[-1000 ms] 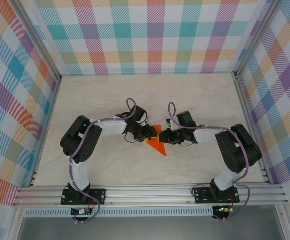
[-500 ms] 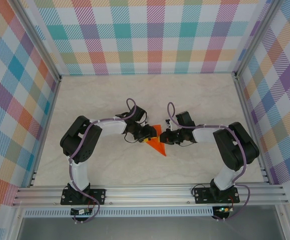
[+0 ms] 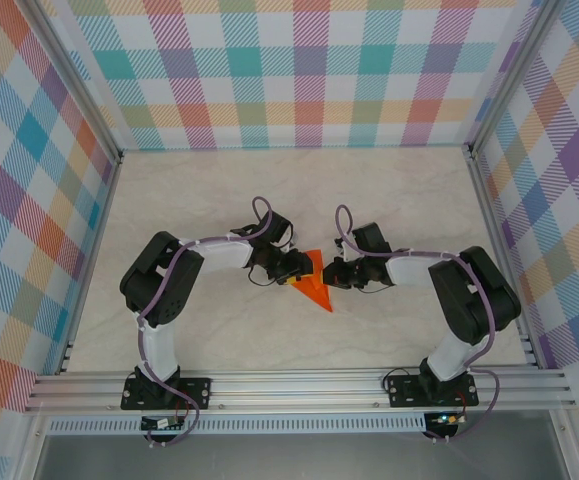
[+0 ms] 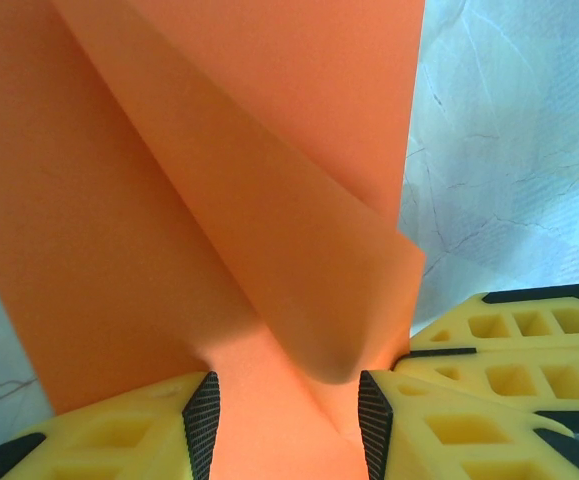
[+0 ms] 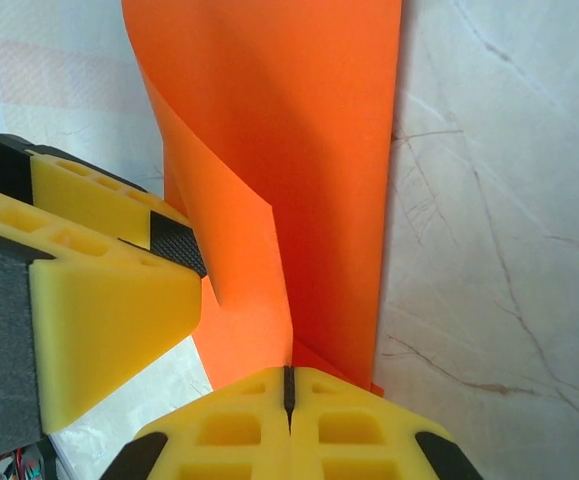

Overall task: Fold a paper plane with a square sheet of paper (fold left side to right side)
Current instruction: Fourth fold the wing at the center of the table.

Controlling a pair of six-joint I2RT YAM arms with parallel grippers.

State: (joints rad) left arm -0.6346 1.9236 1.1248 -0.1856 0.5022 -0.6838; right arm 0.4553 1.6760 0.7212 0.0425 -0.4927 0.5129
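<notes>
A folded sheet of thin orange paper (image 3: 315,289) lies on the pale marble-look table (image 3: 269,190), near its middle. The left gripper (image 3: 297,268) sits at its left side and the right gripper (image 3: 331,276) at its right.

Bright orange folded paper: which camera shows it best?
The left wrist view: the bright orange folded paper looms large, lifted flap clear. The right wrist view shows a curling edge; the top view shows the whole pointed shape, tiny.
</notes>
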